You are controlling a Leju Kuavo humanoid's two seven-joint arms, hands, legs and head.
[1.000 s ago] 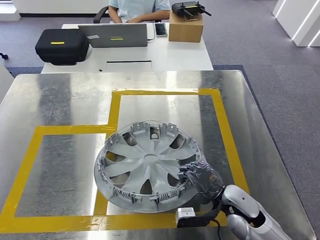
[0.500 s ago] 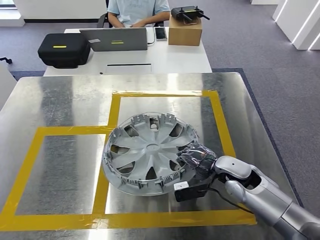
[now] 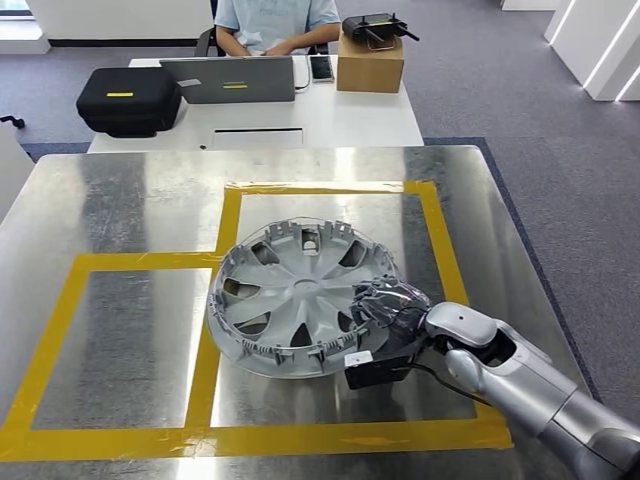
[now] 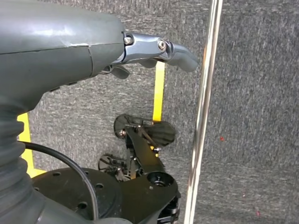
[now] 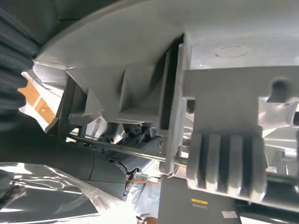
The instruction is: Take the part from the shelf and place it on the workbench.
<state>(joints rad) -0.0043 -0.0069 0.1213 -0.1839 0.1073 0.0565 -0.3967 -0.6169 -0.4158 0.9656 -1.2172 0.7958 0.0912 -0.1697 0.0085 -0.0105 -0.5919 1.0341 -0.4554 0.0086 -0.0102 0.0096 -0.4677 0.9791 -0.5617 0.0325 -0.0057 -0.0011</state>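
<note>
The part is a grey plastic wheel cover [image 3: 298, 295] with several spokes, held face down and slightly tilted over the metal workbench [image 3: 128, 210], inside the yellow tape outline [image 3: 441, 250]. My right hand [image 3: 389, 312] grips its rim on the near right side. I cannot tell whether the cover touches the bench. The right wrist view is close against the cover's ribbed back [image 5: 218, 98], with my dark fingers [image 5: 70, 163] under it. My left hand [image 4: 105, 46] hangs beside the bench over grey carpet, fingers stretched out and holding nothing.
Behind the workbench stands a white desk [image 3: 355, 115] with a laptop [image 3: 230, 78], a black case [image 3: 128, 97] and a cardboard box [image 3: 370, 60]; a person [image 3: 275, 20] sits at it. The bench's right edge [image 3: 528, 260] drops to grey carpet.
My right arm has reached forward, carrying the wheel cover farther over the bench and away from the near tape line. The view tilted slightly at first.
</note>
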